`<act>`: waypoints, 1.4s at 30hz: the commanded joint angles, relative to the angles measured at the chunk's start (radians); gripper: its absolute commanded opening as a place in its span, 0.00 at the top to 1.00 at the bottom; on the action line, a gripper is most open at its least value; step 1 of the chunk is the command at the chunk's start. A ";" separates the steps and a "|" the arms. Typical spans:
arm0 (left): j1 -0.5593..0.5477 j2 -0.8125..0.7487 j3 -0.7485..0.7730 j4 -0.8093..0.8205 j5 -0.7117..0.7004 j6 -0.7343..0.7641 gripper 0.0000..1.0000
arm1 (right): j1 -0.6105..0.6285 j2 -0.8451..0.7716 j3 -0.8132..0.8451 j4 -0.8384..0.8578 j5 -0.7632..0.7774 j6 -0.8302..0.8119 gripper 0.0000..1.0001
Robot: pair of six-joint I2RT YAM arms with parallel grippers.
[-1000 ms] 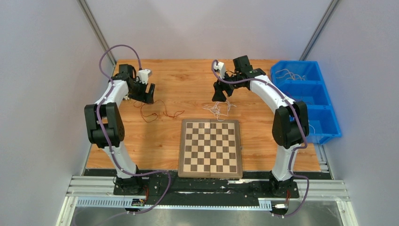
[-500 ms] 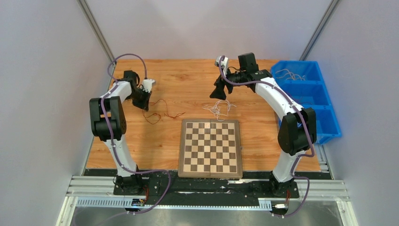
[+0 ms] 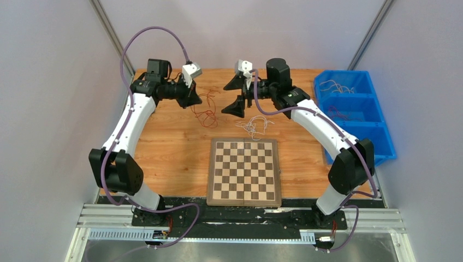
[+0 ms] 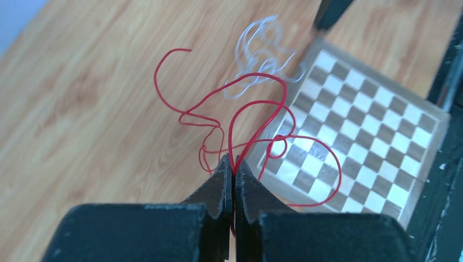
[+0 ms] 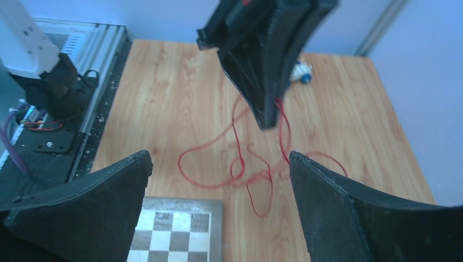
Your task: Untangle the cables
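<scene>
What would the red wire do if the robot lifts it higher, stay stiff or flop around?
Probably flop: the red wire dangles in loose curls from the shut left gripper and keeps no straight shape. It is very thin, so it is likely light and may sway. Its loops cross each other, so it might snag on itself.

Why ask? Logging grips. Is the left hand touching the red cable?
Touching. The left wrist view shows the left hand shut on the red cable.

We see bright, soft, even light around the chessboard, with only faint shadows at its edges. In our left wrist view the white cables beyond the chessboard blur, slightly out of focus.
</scene>
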 commanded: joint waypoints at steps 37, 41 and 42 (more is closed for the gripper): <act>-0.210 -0.138 0.134 0.003 0.289 -0.023 1.00 | 0.089 -0.194 -0.034 -0.102 0.164 -0.243 0.31; -0.215 -0.153 0.133 0.029 0.304 -0.051 1.00 | 0.087 -0.203 -0.057 -0.110 0.158 -0.263 0.71; -0.216 -0.158 0.130 0.039 0.306 -0.060 1.00 | 0.086 -0.209 -0.058 -0.113 0.167 -0.266 0.83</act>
